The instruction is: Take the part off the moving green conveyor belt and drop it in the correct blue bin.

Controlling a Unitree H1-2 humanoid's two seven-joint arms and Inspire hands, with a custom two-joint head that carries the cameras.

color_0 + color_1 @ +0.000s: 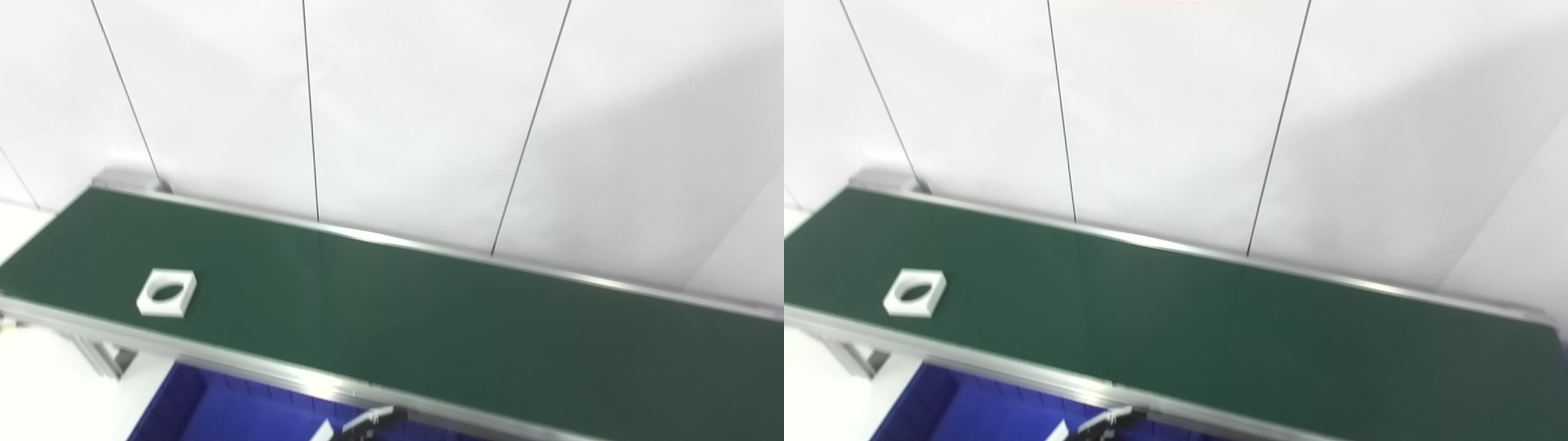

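A white square part with a round hole [166, 293] lies flat on the green conveyor belt [429, 318], near its left end and close to the front rail. A blue bin [202, 410] sits below the belt's front edge at the bottom left. Over the bin at the bottom edge, a small dark and silver piece [370, 421] pokes into view. It looks like the tip of my left hand, far to the right of the part, and its fingers are cut off by the frame. My right hand is out of view.
The belt runs diagonally from upper left to lower right between aluminium rails [257, 367]. A white panelled wall [416, 122] stands directly behind it. A metal leg [104, 358] holds up the belt's left end. A small white shape [323, 432] shows inside the bin.
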